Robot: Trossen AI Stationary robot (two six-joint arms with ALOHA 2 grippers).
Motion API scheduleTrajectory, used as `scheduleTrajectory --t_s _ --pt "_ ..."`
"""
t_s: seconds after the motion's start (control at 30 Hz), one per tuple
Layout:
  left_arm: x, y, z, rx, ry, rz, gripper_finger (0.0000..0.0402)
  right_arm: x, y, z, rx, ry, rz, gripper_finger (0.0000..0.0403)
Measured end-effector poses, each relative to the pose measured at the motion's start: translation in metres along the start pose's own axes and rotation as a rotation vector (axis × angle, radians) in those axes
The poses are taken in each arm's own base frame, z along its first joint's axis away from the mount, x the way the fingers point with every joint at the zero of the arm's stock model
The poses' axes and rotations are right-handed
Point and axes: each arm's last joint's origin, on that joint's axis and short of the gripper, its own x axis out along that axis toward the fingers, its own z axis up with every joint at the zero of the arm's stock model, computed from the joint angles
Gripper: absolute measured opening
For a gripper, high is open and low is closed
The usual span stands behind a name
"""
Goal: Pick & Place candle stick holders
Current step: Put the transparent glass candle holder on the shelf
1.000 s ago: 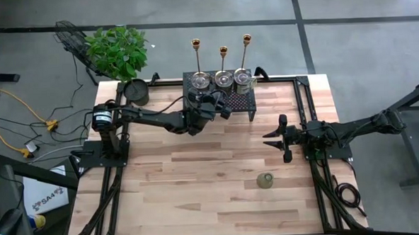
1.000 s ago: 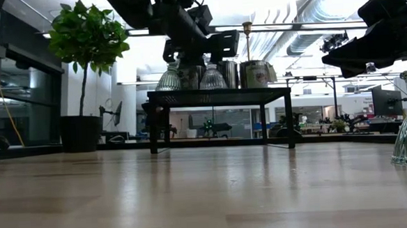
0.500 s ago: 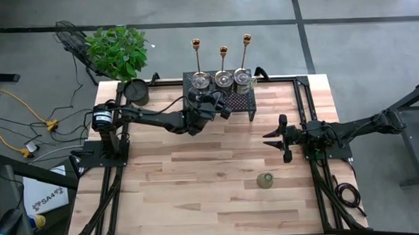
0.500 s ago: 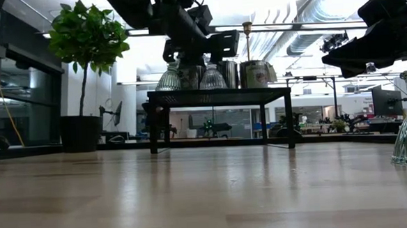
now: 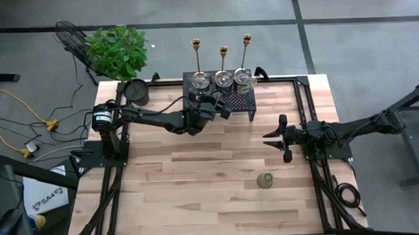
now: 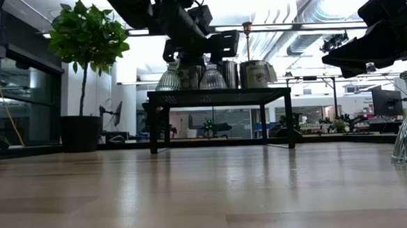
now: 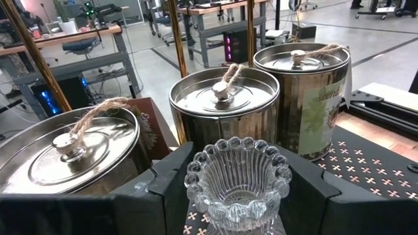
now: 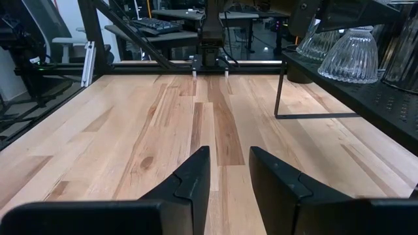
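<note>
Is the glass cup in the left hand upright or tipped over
Upright. In the left wrist view the clear glass cup sits between the left hand fingers with its beaded rim facing up, over the black mesh rack.

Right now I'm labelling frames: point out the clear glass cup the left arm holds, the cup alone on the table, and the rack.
clear glass cup point(image 7: 236, 177), left wrist view, beaded rim
lone cup point(image 5: 265, 180), high view, top
black mesh rack point(image 6: 216, 94), low view, front edge
</note>
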Motion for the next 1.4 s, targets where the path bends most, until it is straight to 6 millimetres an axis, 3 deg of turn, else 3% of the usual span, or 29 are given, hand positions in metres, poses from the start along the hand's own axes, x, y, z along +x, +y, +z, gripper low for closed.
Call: scheduleTrajectory --t_s 0.3,0.7,1.4 --pt "0.0 0.0 0.0 -0.002 -0.001 0.0 0.0183 0.0 0.0 0.0 0.0 0.0 0.0 0.0099" --pt "0.0 0.0 0.0 0.018 -0.003 0.0 0.0298 0.0 0.0 0.0 0.0 0.0 0.0 0.0099" --pt "-0.001 -0.001 0.013 0.067 -0.085 0.021 0.0303 0.0 0.0 0.0 0.0 0.0 0.0 0.0099"
